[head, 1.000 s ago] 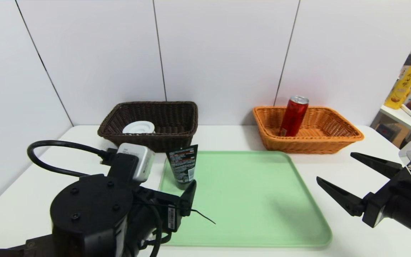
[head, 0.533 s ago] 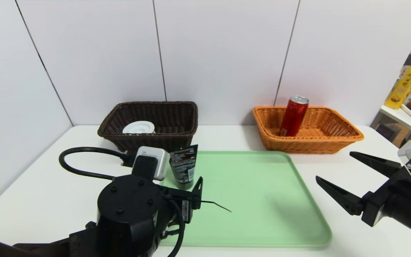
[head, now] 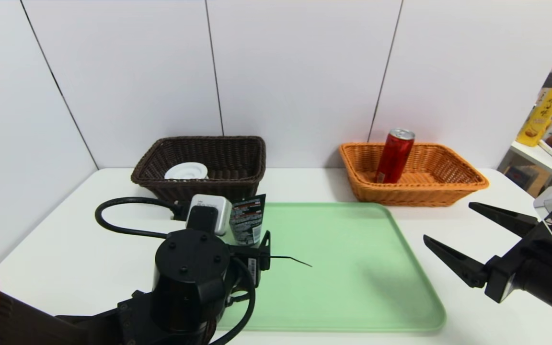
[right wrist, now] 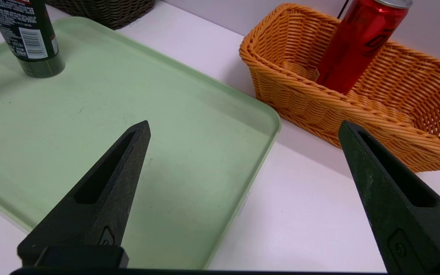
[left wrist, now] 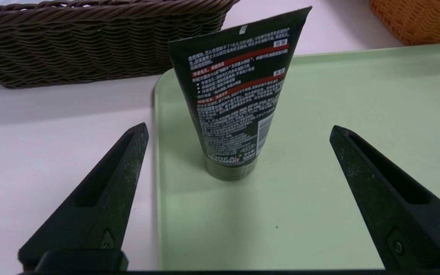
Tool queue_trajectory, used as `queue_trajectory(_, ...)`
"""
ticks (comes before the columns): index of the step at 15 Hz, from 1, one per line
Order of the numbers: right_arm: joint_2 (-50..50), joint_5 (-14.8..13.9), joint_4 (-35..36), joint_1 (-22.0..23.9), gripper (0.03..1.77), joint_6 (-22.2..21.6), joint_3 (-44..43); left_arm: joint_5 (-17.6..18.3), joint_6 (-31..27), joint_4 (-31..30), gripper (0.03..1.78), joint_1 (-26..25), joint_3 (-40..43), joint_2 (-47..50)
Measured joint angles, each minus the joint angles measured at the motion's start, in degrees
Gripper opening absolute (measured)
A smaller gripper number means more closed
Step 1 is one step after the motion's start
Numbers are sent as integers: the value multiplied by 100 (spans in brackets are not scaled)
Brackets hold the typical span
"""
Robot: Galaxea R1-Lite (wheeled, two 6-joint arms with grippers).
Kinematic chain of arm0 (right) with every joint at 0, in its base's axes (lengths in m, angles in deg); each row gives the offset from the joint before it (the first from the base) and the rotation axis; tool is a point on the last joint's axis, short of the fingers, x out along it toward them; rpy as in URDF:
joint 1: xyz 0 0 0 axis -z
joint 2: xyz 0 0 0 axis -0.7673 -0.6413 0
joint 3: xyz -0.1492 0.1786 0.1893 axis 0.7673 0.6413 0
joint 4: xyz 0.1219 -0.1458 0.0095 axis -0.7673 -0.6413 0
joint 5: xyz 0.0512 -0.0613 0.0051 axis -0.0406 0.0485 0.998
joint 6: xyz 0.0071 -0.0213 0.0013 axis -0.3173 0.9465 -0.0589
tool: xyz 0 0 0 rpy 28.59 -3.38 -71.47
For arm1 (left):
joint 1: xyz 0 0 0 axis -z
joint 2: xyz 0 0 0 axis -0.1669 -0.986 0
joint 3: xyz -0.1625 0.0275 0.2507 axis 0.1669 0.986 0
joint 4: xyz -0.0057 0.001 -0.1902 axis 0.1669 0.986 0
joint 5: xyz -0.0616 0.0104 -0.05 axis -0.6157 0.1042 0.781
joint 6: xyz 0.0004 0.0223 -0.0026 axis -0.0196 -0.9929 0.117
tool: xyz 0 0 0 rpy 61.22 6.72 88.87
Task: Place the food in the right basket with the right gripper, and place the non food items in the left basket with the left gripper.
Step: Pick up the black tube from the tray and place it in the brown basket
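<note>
Tube (left wrist: 239, 103) marked "L'OREAL EXPERT 100ml" (barcoded) between spread left end effector (left wrist: 239, 128) fingers.

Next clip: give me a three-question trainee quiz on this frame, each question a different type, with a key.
1. True or false: the red can leans inside the orange basket.
2. What still stands on the green tray? A) black tube B) white roll C) can
3. Fill in: the left end effector has its jaws ____ on either side of the black tube, not touching it.

Key: 1 true; 2 A; 3 open. The white roll lies in the dark basket; the right end effector waits open beside the tray.
</note>
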Motion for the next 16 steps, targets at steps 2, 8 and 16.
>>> queue_trajectory(2,-2,0,-9,-15,169,0,-2,-9,-23,-169,169,-2,-28,-172)
queue_trajectory(8,2,2,-105,-28,169,0,-2,-118,-89,-433,169,-132,-238,-616)
queue_trajectory(16,-38,-17,-119,-113,169,1,-61,-116,-179,-874,169,-352,-323,-1078)
